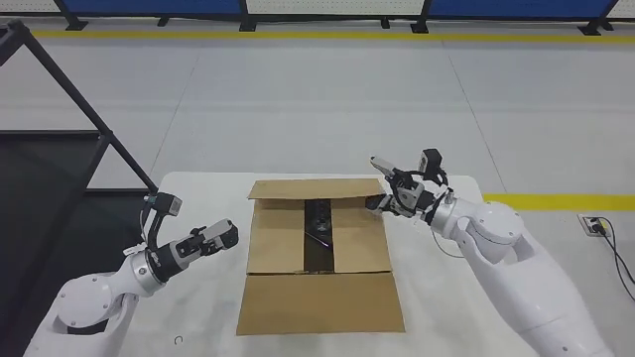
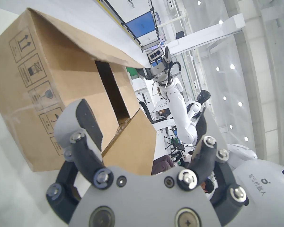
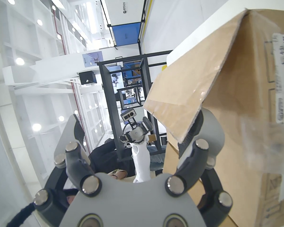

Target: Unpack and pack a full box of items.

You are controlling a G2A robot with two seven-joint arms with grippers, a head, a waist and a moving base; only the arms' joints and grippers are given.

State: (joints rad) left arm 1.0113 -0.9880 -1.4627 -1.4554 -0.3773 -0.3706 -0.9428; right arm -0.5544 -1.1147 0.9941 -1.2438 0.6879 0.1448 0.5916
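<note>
The left arm (image 1: 149,268) reaches over the left side of the table (image 1: 203,193), its forearm angled inward. The left gripper (image 1: 226,234) points toward the middle, fingers (image 2: 86,116) spread wide. The right arm (image 1: 501,248) bends at the elbow from the near right corner toward the far edge. The right gripper (image 1: 385,196) also has its fingers (image 3: 77,131) parted.

The box (image 1: 283,243) is placed in the middle of the table (image 1: 198,193). An item (image 1: 319,220) is seen inside it. The left gripper (image 1: 228,235) is located left of the box, apart from it; the right gripper (image 1: 381,201) is found at its far right corner.
</note>
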